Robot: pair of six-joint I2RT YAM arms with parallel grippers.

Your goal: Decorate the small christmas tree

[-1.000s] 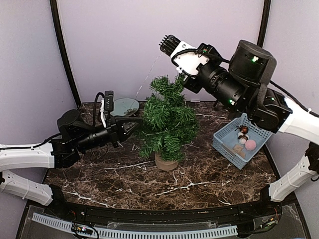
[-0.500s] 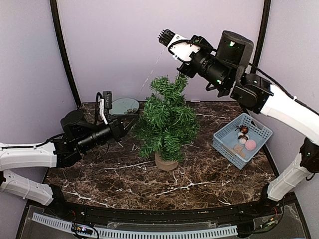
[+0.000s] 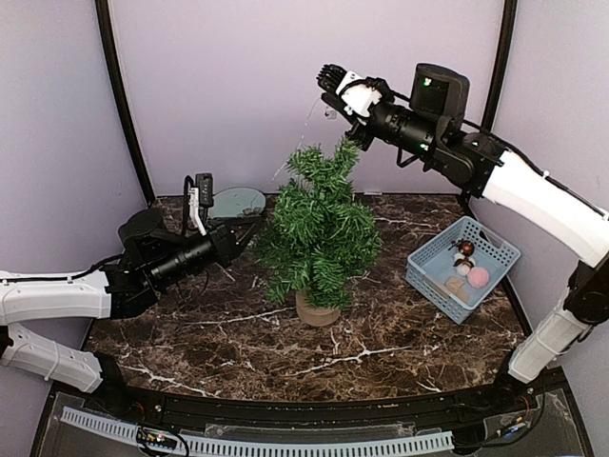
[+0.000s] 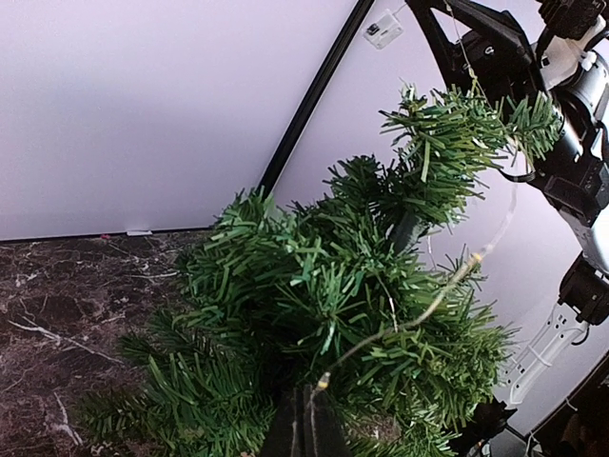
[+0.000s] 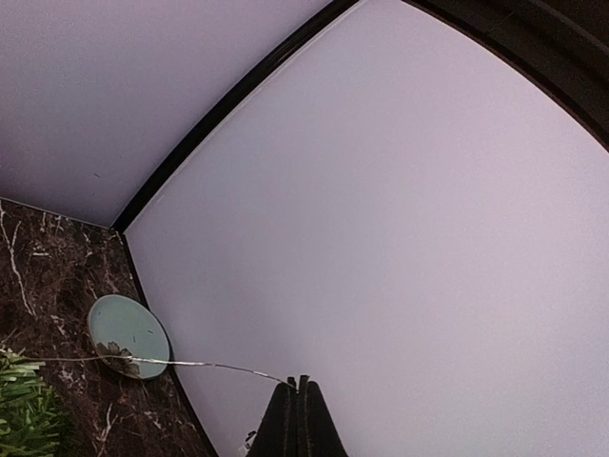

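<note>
Dark veined marble table point(image 3: 209, 333) carries the small christmas tree point(image 3: 319, 233) at its middle, upright on a round wooden stump base point(image 3: 317, 310); it looks light and tippy, its bristly branches springy, so the stump seems the firmest hold. A thin limp wire strand point(image 5: 190, 363) runs up past its crown; the left gripper point(image 3: 257, 233) is pinched closed on it beside the boughs, the right gripper point(image 3: 329, 74) likewise high above.

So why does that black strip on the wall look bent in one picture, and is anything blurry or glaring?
Right wrist view: the black strip bows, probably wide-lens distortion, since the top view shows it nearly straight; the thin wire is crisp. Left wrist view: the small christmas tree crowds the lens, its nearest needles slightly soft. Top view: even, soft light, no glare.
</note>
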